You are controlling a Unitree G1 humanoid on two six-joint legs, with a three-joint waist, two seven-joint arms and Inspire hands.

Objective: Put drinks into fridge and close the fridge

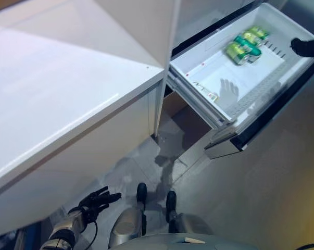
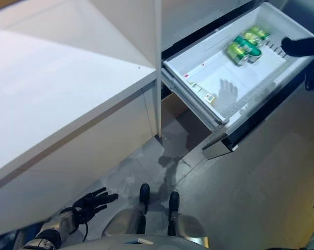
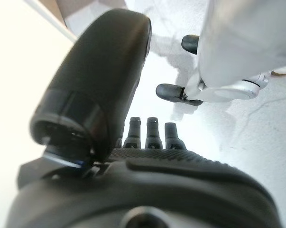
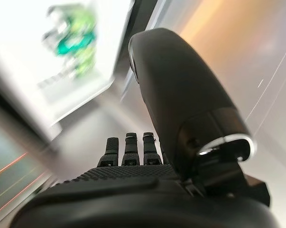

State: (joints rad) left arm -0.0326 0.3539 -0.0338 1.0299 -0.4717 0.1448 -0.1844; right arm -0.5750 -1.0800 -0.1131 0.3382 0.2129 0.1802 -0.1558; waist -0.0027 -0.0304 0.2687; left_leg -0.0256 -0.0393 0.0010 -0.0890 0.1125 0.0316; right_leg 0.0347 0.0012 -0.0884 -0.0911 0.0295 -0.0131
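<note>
At the lower left of the frame we see the left robot hand (image 1: pixel 97 200) hanging low over the floor (image 1: pixel 281 177), fingers straight and relaxed, holding nothing. Above it the white bench (image 1: pixel 68 88) fills the upper left, bare on top. Moving right, the fridge drawer (image 1: pixel 214 107) stands pulled out at the upper right, and the green drink cans (image 1: pixel 245 46) lie on their sides together in its far corner. At the far right edge the right robot hand (image 1: pixel 308 47) shows just beside the drawer's outer rim; its own wrist view shows fingers straight and spread, gripping nothing, with the cans blurred beyond them.

We judge the loading step done, since the drinks are already inside and neither hand carries one. What remains, as we read it, is closing the fridge: the right hand would need to settle flat against the drawer's dark front (image 1: pixel 274 112) and push it squarely inward until it seats, keeping clear of the cans.
</note>
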